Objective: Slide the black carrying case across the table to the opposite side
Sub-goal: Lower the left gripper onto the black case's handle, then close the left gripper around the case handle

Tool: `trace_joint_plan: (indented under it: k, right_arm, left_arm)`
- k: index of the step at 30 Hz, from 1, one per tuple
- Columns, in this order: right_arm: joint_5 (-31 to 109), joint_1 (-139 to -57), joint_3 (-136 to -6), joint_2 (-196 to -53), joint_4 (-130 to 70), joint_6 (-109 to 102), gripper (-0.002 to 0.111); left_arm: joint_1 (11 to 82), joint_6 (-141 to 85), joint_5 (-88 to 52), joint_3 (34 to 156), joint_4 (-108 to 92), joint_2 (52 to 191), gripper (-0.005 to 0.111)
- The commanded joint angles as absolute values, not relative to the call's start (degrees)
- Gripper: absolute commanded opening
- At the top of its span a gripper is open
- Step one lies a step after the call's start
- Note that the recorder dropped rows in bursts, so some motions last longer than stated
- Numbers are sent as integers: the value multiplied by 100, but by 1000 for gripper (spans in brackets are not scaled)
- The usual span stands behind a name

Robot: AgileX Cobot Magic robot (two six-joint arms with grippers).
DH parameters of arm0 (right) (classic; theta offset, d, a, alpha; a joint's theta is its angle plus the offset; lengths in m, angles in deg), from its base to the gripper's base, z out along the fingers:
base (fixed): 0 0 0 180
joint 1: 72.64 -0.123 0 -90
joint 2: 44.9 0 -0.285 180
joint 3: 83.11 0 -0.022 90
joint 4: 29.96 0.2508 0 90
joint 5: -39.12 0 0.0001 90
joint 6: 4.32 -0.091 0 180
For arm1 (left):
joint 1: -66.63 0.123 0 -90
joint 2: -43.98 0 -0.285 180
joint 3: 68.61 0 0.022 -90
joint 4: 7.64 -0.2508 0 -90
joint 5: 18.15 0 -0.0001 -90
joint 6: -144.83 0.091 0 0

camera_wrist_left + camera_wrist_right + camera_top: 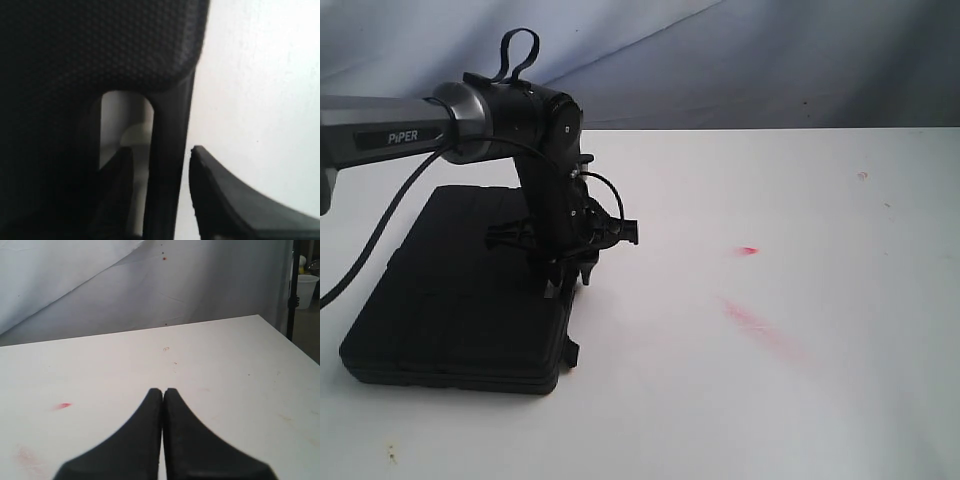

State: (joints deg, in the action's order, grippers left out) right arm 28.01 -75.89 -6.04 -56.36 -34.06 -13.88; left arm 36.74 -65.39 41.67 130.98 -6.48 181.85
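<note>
Surface (790,410): we see a broad white top against a grey backdrop.
Case (440,290): black, lying flat by the left edge of the surface, close to the front-left corner.
Left arm (490,120): we find it reaching in from the left and bending down over the case's right edge.
Left end effector (570,272): released, its fingers spread either side of the case's handle (170,125); the outer finger stands apart from the handle.
Right end effector (163,390): clenched on nothing, over the surface.
Smears (760,325): red, right of the case.
</note>
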Motion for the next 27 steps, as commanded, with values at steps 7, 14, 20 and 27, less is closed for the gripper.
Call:
trace_joint_plan:
  k: [7, 14, 20, 27]
  right_arm:
    - [2812, -7561, -589, -5646, -3472, -1382, 0]
    - [2812, -7561, -589, -5646, -3472, -1382, 0]
    - [2812, -7561, -589, -5646, -3472, -1382, 0]
    - [2812, -7561, -589, -5646, -3472, -1382, 0]
  left_arm:
    - [3640, -6835, 4050, 13126, -583, 18188, 2]
    - [3571, -6863, 4001, 13146, -344, 18188, 0]
    - [3232, -7128, 3877, 13509, -384, 18208, 0]
    - [2893, -7291, 4321, 14365, -350, 18623, 0]
